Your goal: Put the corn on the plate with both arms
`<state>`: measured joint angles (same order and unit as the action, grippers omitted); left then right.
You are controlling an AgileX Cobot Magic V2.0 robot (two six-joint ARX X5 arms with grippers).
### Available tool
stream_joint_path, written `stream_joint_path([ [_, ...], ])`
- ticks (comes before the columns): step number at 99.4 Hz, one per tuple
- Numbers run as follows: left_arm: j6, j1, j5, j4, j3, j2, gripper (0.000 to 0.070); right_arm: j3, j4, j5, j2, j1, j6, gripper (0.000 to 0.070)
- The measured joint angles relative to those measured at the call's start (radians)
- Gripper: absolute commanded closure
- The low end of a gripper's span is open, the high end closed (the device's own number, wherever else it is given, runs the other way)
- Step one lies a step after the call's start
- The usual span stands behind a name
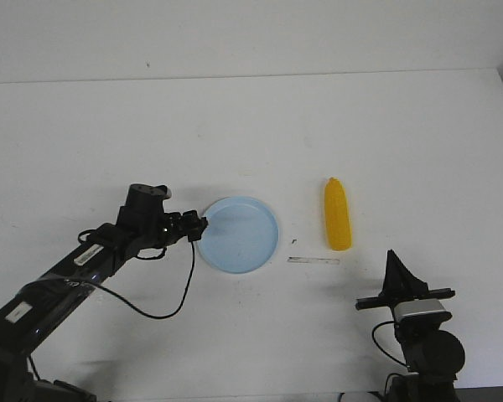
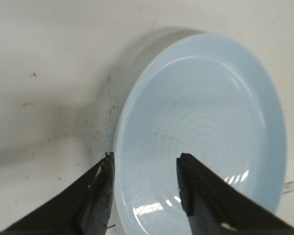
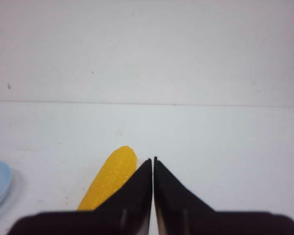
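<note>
Front view: yellow corn (image 1: 338, 215) beside pale-blue plate (image 1: 238, 234).

A white table (image 1: 235, 134) bears the plate (image 1: 238, 235), the corn (image 1: 337, 214) and a clear strip (image 1: 313, 260).

Two black arms (image 1: 84, 260) with white labels, looping black cables (image 1: 163, 301), silver-grey camera block (image 1: 419, 310), pointed tools.
</note>
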<state>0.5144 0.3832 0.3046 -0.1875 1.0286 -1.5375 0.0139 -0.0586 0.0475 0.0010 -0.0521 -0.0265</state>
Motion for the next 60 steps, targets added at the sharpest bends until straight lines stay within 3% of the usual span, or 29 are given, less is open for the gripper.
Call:
stream_joint_path([
  [10, -0.046, -0.02, -0.016, 0.002, 0.0, 0.086, 0.07, 0.0, 0.0, 0.0, 0.0, 0.0, 0.0, 0.0697],
  [45, -0.244, -0.129, -0.305, 0.033, -0.098, 0.421, 0.0699, 0.0, 0.0, 0.0, 0.0, 0.0, 0.0, 0.0697],
  [60, -0.406, -0.179, -0.327, 0.123, -0.2, 0.592, 0.0699, 0.0, 0.0, 0.0, 0.0, 0.0, 0.0, 0.0697],
])
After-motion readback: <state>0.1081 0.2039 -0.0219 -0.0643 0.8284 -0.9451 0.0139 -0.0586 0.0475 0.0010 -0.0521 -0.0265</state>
